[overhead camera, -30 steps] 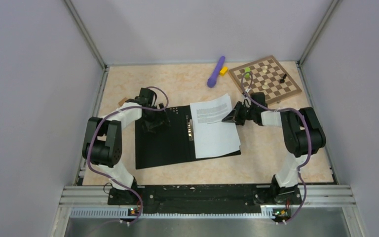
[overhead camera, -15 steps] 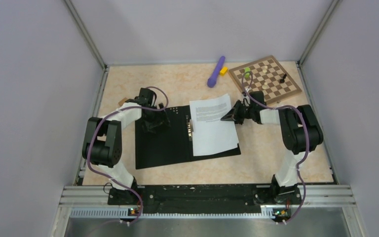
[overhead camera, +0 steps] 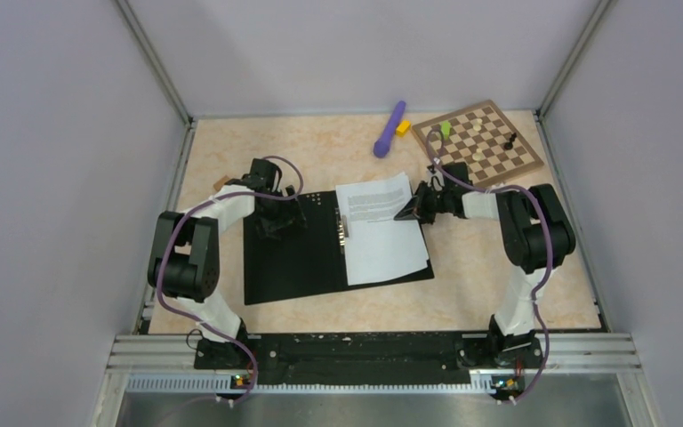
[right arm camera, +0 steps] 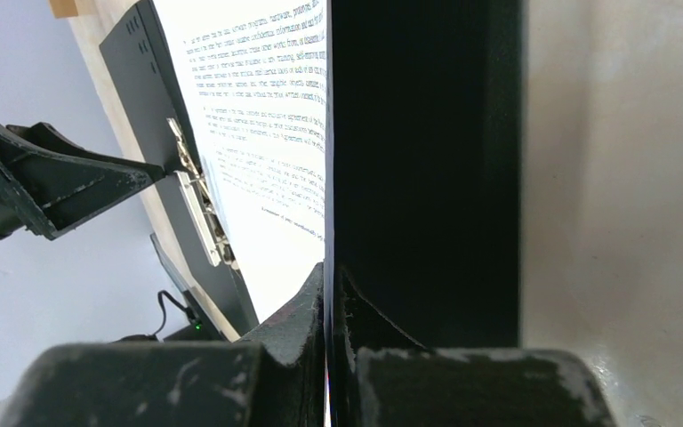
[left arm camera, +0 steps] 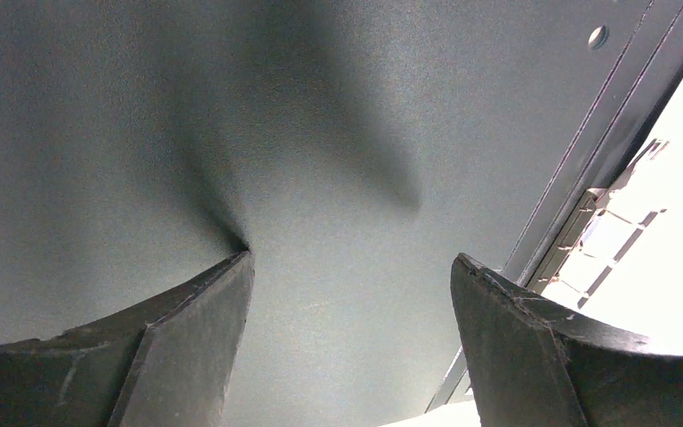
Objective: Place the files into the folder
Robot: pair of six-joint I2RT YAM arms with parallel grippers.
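Observation:
The folder (overhead camera: 293, 258) lies open on the table, black inner faces up, with a metal clip (overhead camera: 343, 233) along its spine. The files (overhead camera: 378, 227), white printed sheets, rest on its right half with their top edge past the folder's far edge. My right gripper (overhead camera: 406, 212) is shut on the sheets' right edge. In the right wrist view its jaws (right arm camera: 329, 271) pinch the thin files (right arm camera: 267, 116) edge-on above the black folder (right arm camera: 418, 133). My left gripper (overhead camera: 277, 222) stands open, low over the folder's left half (left arm camera: 320, 133), nothing between its fingers (left arm camera: 351, 260).
A brown chessboard (overhead camera: 476, 142) with a few pieces sits at the back right, just behind the right arm. A purple object (overhead camera: 389, 129) and a yellow block (overhead camera: 403, 127) lie at the back centre. A small wooden piece (overhead camera: 220, 182) lies left of the left gripper. Enclosure walls ring the table.
My right gripper has moved left, sliding the files toward the folder's spine and clip. The left gripper has stayed in place, open.

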